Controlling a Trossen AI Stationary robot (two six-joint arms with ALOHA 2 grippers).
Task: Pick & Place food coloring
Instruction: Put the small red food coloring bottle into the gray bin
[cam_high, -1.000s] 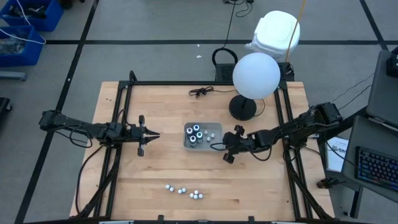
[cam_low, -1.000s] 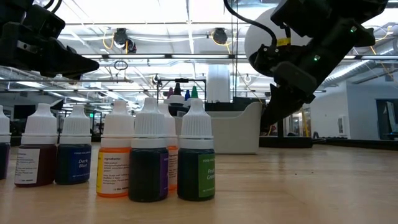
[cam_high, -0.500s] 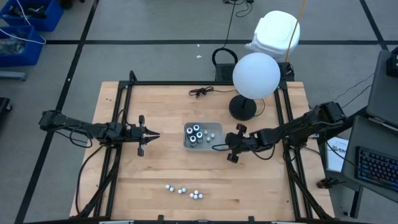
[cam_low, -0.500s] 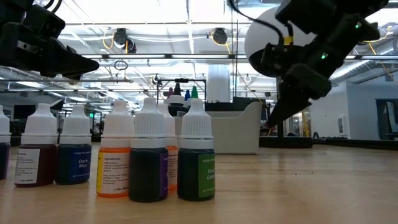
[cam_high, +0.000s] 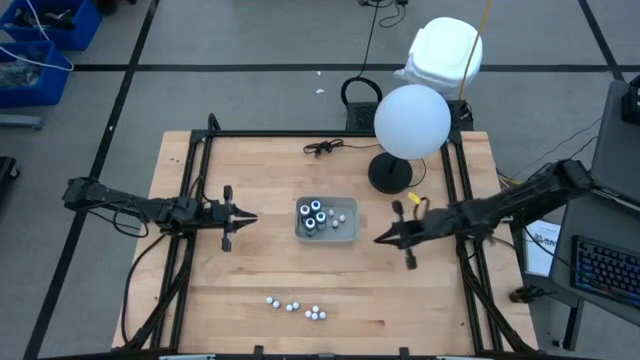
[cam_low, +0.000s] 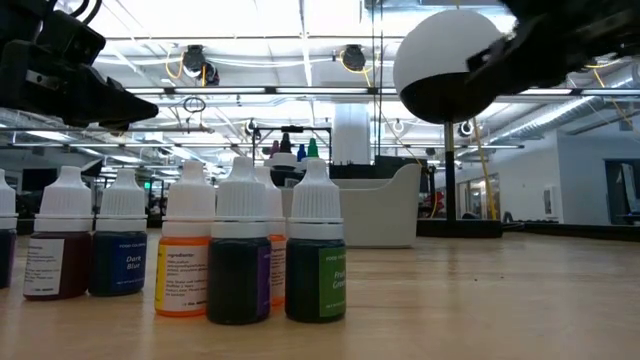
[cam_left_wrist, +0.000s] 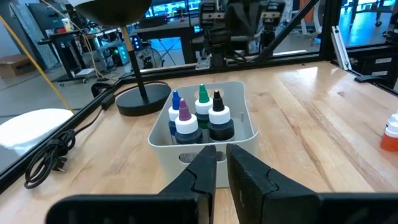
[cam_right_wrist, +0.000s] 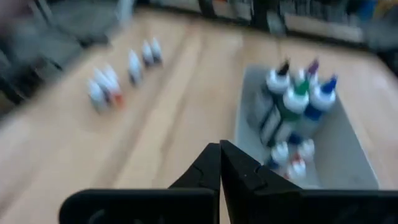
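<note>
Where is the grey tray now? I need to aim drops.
High view: the grey tray sits mid-table, between both arms, just in front of the lamp base.

Four dark cylindrical food-colouring bottles with coloured pointed tips (cam_left_wrist: 198, 118) stand upright, clustered at one end of the grey rectangular plastic tray (cam_high: 345, 233) near the middle of the wooden counter (cam_high: 260, 260); their tips are blue, purple, green and black; a few tiny white-capped bottles (cam_high: 342, 214) lie in the tray's other end; more small white-capped dropper bottles (cam_high: 296, 307), red, dark blue, orange, purple and green, stand upright in a loose row near the counter's front edge, well apart from the tray.
</note>
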